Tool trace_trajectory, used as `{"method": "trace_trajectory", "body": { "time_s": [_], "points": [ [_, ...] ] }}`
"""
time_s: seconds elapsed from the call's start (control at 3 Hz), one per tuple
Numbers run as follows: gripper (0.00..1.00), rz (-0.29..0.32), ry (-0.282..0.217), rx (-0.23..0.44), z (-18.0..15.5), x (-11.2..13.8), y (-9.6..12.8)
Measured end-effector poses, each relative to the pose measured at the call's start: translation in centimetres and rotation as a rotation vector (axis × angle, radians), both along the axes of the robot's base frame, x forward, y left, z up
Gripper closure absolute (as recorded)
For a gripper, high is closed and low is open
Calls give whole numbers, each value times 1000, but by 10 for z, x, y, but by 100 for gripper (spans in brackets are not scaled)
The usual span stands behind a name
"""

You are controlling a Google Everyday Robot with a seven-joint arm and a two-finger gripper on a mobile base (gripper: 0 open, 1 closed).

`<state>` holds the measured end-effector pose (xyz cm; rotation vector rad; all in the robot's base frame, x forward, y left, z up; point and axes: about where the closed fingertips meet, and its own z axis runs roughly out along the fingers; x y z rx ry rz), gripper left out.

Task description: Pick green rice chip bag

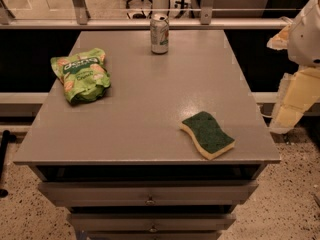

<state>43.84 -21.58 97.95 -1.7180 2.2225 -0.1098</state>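
The green rice chip bag (80,74) lies on the left side of the grey table (150,114), towards the back. It is puffy and crinkled, with a white lettering band and pale orange chip pictures. My gripper (295,101) hangs from the white arm (307,31) at the right edge of the view, beyond the table's right side. It is far from the bag and holds nothing that I can see.
A silver-green drink can (159,33) stands at the back middle of the table. A dark green and yellow sponge (208,134) lies near the front right corner. Drawers (150,194) sit under the tabletop. A rail (150,23) runs behind the table.
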Motion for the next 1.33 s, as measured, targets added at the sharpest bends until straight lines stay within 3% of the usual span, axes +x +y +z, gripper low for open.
{"method": "trace_trajectory", "body": {
  "time_s": [0.33, 0.67, 1.33],
  "points": [
    [0, 0, 0, 0, 0, 0, 0],
    [0, 13, 8, 74, -11, 15, 26],
    [0, 65, 6, 338, -44, 89, 136]
  ]
}}
